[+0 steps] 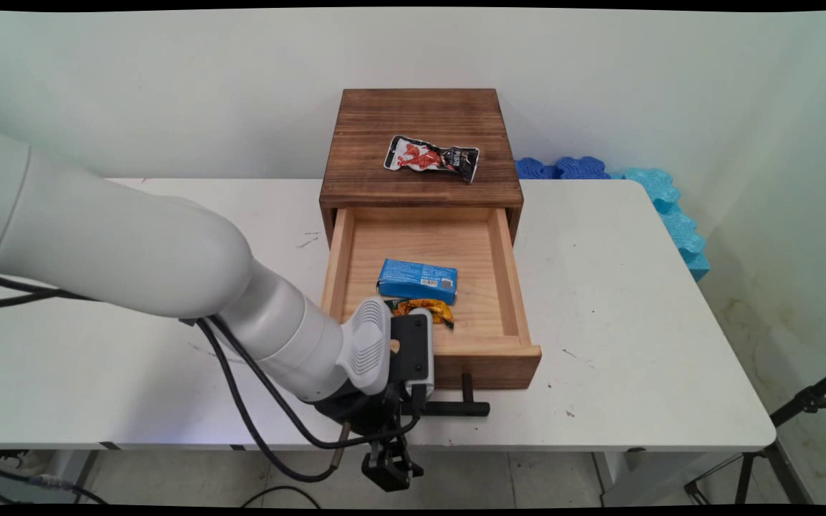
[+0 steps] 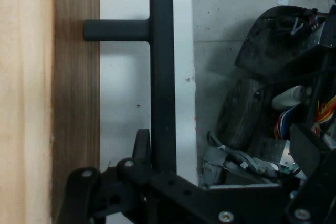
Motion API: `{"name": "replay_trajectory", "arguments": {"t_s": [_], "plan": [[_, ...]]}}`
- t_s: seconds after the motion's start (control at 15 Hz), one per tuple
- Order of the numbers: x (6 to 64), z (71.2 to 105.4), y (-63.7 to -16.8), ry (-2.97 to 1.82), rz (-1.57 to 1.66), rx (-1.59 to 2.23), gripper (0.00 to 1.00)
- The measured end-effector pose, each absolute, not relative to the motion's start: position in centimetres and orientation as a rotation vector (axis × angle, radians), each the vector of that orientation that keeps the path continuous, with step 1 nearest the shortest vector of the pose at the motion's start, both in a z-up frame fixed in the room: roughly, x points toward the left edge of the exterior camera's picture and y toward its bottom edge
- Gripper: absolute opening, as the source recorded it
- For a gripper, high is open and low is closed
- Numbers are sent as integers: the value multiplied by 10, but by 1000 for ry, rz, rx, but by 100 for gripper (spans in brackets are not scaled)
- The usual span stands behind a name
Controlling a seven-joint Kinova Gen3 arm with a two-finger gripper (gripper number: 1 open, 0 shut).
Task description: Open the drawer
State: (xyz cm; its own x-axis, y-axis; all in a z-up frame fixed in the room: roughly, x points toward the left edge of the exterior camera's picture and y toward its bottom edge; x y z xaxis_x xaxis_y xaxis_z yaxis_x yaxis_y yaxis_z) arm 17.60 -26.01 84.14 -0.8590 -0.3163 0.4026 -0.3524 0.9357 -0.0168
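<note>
Pincer (image 2: 157, 169), seen from the hand camera, open around the black bar handle (image 2: 161, 72) of the drawer, one finger (image 2: 142, 148) visible against the bar's side. In the main view the pincer (image 1: 413, 401) sits at the drawer front, low over the near edge of the white surface (image 1: 635, 315). The drawer (image 1: 499, 344) is pulled fully out of a dark wooden box (image 1: 420, 136). Inside lie a blue packet (image 1: 417, 280), its print too small to read, and, just in front of it and touching, an orange-and-black wrapper (image 1: 427, 309) partly hidden by the arm. On the box top lies a red, white and black sachet (image 1: 432, 158), writing illegible. Blue foam pieces (image 1: 664, 201) lie at the far right edge.
</note>
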Motion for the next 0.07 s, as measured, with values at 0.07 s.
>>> {"name": "replay_trajectory", "arguments": {"t_s": [0.07], "plan": [[176, 842, -259, -2690, 126, 480, 100]]}}
